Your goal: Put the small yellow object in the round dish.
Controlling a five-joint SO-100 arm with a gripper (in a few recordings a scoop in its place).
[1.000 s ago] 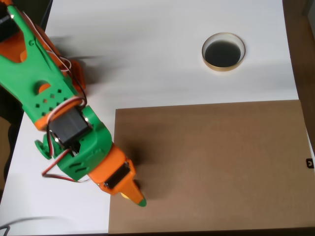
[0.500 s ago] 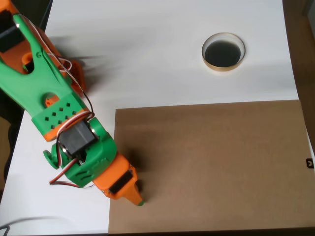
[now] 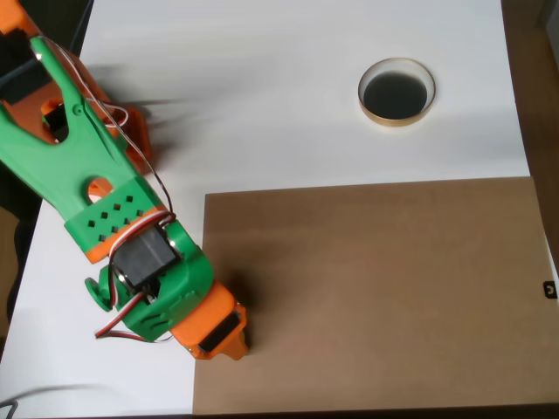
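The round dish (image 3: pixel 396 92), tan-rimmed and black inside, sits on the white table at the upper right. My green and orange arm reaches in from the upper left, and its gripper (image 3: pixel 232 346) points straight down at the left edge of the brown mat (image 3: pixel 376 288), near the front. The orange wrist body covers the fingers, so how the jaws stand is hidden. The small yellow object is hidden from this overhead view. The dish lies far from the gripper, up and to the right.
The brown mat covers the lower right of the white table (image 3: pixel 279 105). A small dark item (image 3: pixel 549 290) lies at the mat's right edge. Dark floor borders the table on the left and right.
The arm has tipped further down and moved slightly right and toward the front. The green fingertip and the yellow sliver seen beside it earlier are now covered by the orange wrist.
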